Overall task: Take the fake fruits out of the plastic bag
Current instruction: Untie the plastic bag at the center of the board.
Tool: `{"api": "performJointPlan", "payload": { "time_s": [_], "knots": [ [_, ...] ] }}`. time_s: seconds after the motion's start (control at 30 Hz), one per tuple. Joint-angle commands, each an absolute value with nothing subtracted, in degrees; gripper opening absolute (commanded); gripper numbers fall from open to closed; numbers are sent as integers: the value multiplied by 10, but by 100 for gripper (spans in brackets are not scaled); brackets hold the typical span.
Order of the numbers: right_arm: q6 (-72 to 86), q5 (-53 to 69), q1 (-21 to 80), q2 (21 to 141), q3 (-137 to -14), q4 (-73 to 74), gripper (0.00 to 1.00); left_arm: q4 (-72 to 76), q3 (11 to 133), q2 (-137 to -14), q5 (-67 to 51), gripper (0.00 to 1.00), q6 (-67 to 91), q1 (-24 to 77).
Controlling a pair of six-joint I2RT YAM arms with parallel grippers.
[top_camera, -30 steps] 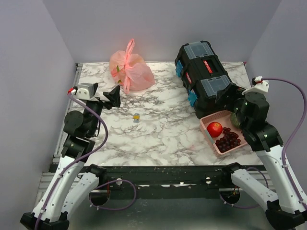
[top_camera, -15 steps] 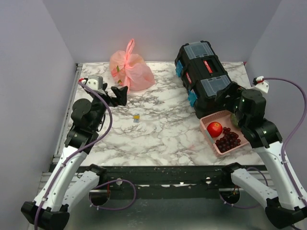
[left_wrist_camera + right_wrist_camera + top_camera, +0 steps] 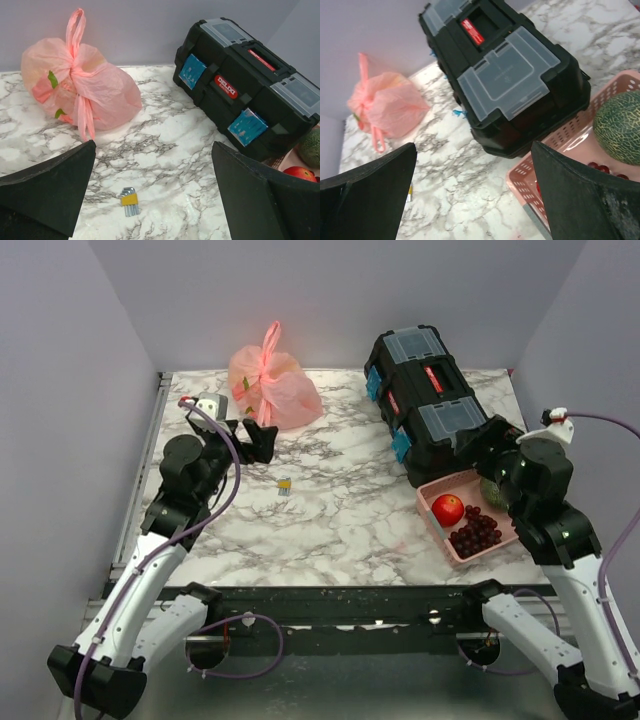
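Top external view showed the black toolbox (image 3: 425, 400) rear right and the tied plastic bag (image 3: 272, 385) rear left. The left gripper (image 3: 258, 435) beside it and the right gripper (image 3: 478, 443) gaped empty. The fake fruits (image 3: 53, 79) sat inside. Pinched film might tear, or the whole bag might drag.

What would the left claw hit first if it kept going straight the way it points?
Most likely the back wall, in the gap between the pink plastic bag and the black toolbox; the left gripper aims slightly down, though depth is unclear.
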State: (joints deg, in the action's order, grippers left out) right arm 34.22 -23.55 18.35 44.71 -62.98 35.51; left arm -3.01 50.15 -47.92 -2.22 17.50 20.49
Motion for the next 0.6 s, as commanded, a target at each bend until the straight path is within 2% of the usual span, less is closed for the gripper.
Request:
{"api": "performJointPlan", "payload": {
  "time_s": [0.0, 0.27, 0.47, 0.57],
  "knots": [
    [320, -150, 181, 444, -625, 293, 100, -43, 525, -488, -56, 99, 193, 208],
    [342, -18, 193, 643, -746, 304, 100, -61, 540, -517, -68, 99, 200, 207],
    [332, -147, 351, 757, -832, 275, 100, -95, 563, -547, -57, 99, 198, 205],
    [342, -158, 382, 847, -889, 294, 100, -119, 579, -565, -54, 99, 211, 195]
  ]
}}
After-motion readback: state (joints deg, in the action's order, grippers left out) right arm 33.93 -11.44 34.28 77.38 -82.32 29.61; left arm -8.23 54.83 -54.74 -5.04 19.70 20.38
